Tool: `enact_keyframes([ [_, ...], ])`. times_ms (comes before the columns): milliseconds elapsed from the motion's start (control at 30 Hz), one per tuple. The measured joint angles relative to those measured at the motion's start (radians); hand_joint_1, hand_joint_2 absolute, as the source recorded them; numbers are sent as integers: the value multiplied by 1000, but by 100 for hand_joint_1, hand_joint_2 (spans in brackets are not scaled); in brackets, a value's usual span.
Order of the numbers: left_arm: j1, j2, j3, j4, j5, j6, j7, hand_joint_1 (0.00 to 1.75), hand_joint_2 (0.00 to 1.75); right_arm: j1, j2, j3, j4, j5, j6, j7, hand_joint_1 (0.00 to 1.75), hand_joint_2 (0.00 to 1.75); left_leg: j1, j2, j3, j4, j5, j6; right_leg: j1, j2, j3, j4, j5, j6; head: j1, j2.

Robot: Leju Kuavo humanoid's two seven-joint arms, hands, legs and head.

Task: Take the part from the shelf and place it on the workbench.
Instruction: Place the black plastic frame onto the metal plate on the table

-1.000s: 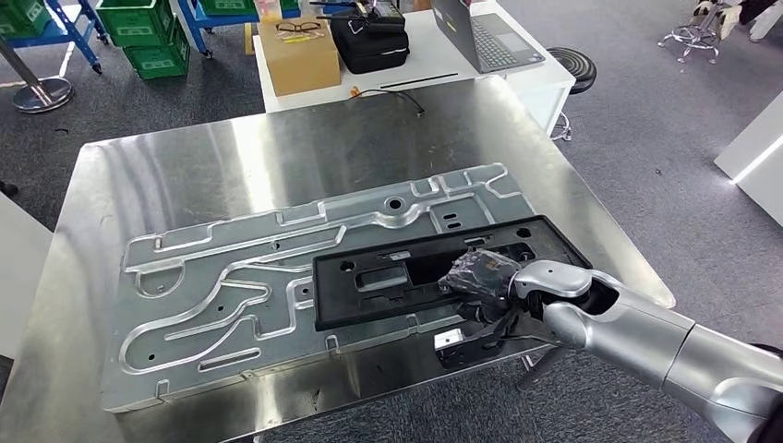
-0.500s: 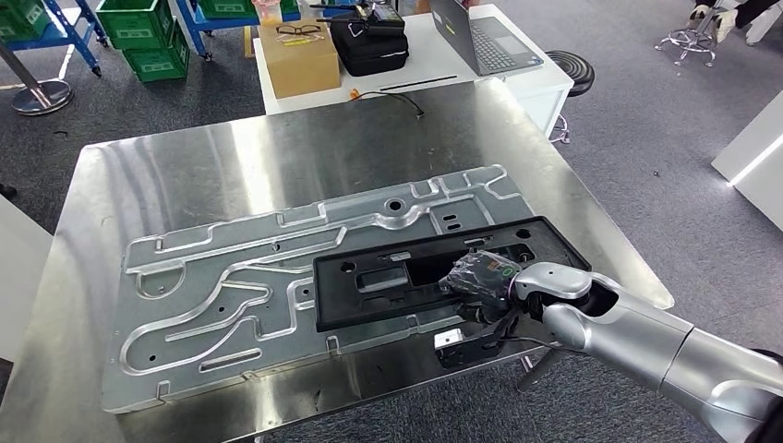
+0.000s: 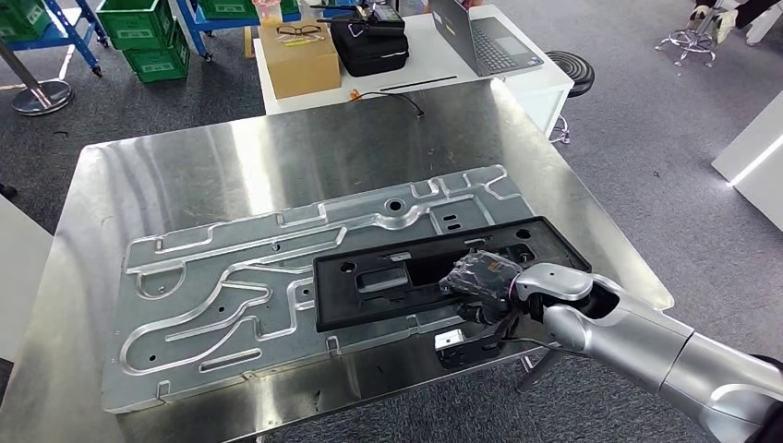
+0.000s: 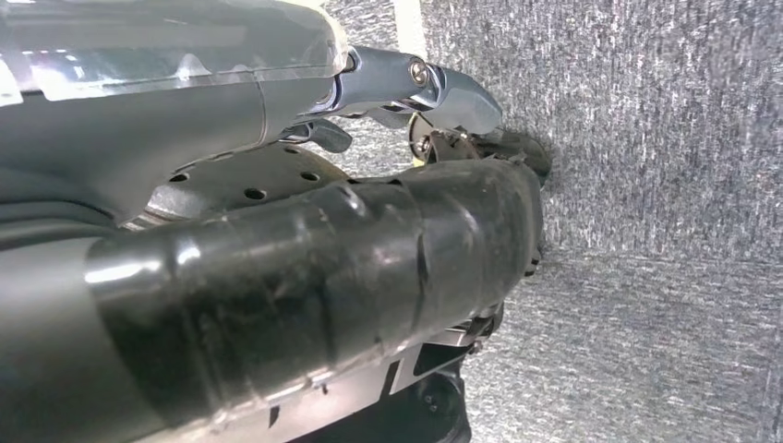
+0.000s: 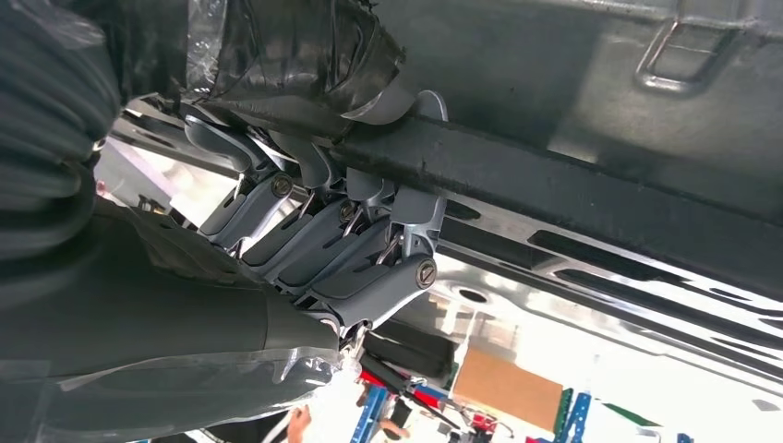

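The long black plastic part (image 3: pixel 397 277) lies flat on a machined aluminium plate (image 3: pixel 231 277) on the steel workbench (image 3: pixel 277 157). My right hand (image 3: pixel 480 275) grips the part's near edge toward its right end, with the wrapped thumb on the near side. In the right wrist view its fingers (image 5: pixel 369 268) curl around the black edge (image 5: pixel 572 185) from above. My left hand (image 4: pixel 305 268) hangs over grey carpet with nothing in it, and its fingers (image 4: pixel 443 83) stretch outward.
Behind the workbench a white table carries a cardboard box (image 3: pixel 297 55), a black bag (image 3: pixel 369 41) and a laptop (image 3: pixel 485 37). Green crates (image 3: pixel 138 32) stand at the far left, and a round stool (image 3: pixel 571 66) sits at the right. Grey carpet surrounds the bench.
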State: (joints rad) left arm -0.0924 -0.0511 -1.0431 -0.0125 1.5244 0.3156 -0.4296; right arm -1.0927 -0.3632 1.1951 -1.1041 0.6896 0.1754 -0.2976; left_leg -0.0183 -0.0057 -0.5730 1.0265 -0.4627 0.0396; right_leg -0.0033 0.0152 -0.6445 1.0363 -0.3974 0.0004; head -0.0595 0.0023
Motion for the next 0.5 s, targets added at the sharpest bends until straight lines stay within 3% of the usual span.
enact_keyframes([
  [133, 0, 0, 0, 1, 0, -15, 0, 0, 175, 5, -1, -10, 0, 8, 4, -4, 0, 0, 0, 0, 0, 0, 0, 0, 0, 0, 0, 0, 0, 0, 0, 0],
  [167, 0, 0, 0, 1, 0, -17, 4, 0, 175, 7, -2, -13, 0, 9, 4, -4, 0, 0, 0, 0, 0, 0, 0, 0, 0, 0, 0, 0, 0, 0, 0, 0],
  [300, 0, 0, 1, 1, 0, -15, 20, 0, 0, 10, -2, -17, 1, 12, 5, -8, 0, 0, 0, 0, 0, 0, -1, 0, 0, 0, 0, 0, 0, 0, 0, 0],
  [500, 0, 0, 4, 1, 0, -25, 15, 0, 0, 10, -2, -20, 8, 17, 4, -14, 0, 0, 0, 0, 0, 0, -1, 1, 0, 0, 0, 0, 0, 0, 0, 0],
])
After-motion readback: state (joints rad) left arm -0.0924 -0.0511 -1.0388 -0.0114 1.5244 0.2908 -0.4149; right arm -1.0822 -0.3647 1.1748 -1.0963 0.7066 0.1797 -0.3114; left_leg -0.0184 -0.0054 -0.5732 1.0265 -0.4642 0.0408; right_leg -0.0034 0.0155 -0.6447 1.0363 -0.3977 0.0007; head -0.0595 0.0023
